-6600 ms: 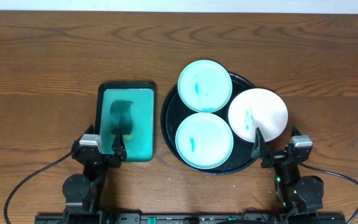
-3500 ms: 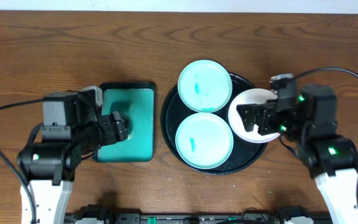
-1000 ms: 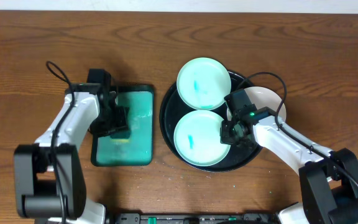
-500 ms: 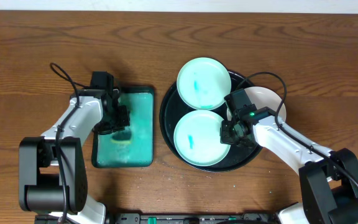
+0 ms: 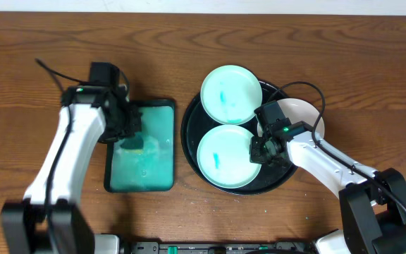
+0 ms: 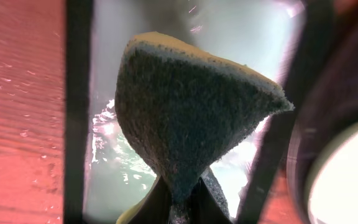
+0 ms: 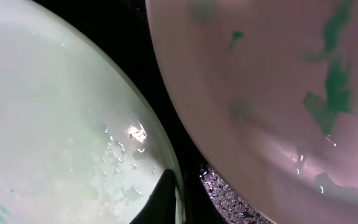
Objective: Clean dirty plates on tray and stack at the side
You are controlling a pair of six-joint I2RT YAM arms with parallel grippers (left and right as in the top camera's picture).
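Your surfaces at a glance
You have a grained wood tabletop (image 5: 189, 42), a glossy black tray (image 5: 191, 134), smooth wet-glinting plates (image 5: 232, 95), and a coarse, rough-pored sponge (image 6: 185, 118).

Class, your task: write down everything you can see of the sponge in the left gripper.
The sponge is a two-layer pad: a dark, grainy scouring face with a thin pale yellow foam layer showing along its edge. The left gripper pinches its middle narrow; the rest flares wide. It is held over the teal basin, whose floor glistens wet. Whether it touches the basin cannot be told.
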